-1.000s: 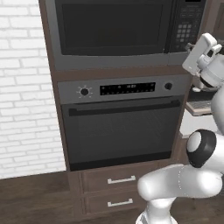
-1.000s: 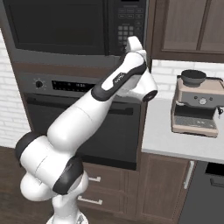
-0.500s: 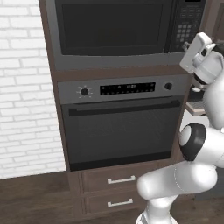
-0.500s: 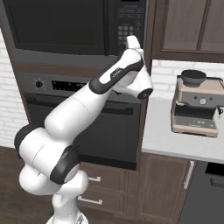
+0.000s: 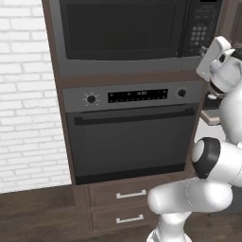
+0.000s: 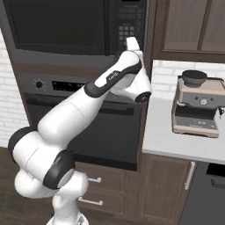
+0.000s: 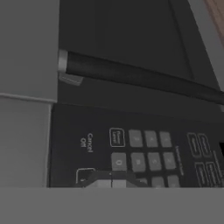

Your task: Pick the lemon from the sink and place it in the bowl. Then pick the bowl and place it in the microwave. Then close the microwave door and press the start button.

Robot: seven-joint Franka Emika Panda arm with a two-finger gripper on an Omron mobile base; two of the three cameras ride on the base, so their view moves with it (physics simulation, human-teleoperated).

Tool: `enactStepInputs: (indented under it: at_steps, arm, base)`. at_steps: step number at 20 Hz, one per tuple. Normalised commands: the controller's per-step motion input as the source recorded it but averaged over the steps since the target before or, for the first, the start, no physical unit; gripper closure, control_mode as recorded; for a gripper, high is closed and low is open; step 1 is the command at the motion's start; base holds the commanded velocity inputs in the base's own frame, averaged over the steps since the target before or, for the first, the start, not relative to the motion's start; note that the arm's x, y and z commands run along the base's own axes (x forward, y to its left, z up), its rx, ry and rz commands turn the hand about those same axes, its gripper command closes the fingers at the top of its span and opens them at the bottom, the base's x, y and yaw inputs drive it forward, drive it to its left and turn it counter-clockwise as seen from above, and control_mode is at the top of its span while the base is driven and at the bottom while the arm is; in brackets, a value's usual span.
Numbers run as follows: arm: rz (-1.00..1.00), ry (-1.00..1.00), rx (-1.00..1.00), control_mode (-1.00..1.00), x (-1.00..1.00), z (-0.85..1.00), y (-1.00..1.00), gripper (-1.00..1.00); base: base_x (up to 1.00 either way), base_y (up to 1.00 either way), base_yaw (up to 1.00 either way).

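Note:
The microwave [image 5: 127,33] is built in above the oven, and its dark glass microwave door [image 5: 120,30] [image 6: 57,26] is shut. The button keypad [image 5: 201,33] [image 6: 127,28] [image 7: 144,153] is on its right side. My gripper [image 5: 204,49] [image 6: 132,42] [image 7: 111,180] is shut, with its tips up against the lower buttons of the keypad. In the hand view the door's dark bar handle [image 7: 140,76] runs above the keys. The lemon, the bowl and the sink are out of view.
Below the microwave is the oven [image 5: 130,137] [image 6: 79,114] with a knob, a display strip and a bar handle, above two drawers [image 5: 130,205]. A coffee machine [image 6: 195,105] stands on the counter [image 6: 176,143] to the right. White brick wall [image 5: 26,94] at left.
The hand has crept a little closer to the keypad; the rest of the scene is unchanged.

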Motion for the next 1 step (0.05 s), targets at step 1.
enactStepInputs:
  at_steps: [1]
  arm:
    - [0.00, -0.02, 0.00, -1.00, -1.00, 0.00, -0.14, 1.00]
  base:
    - [0.00, 0.00, 0.00]
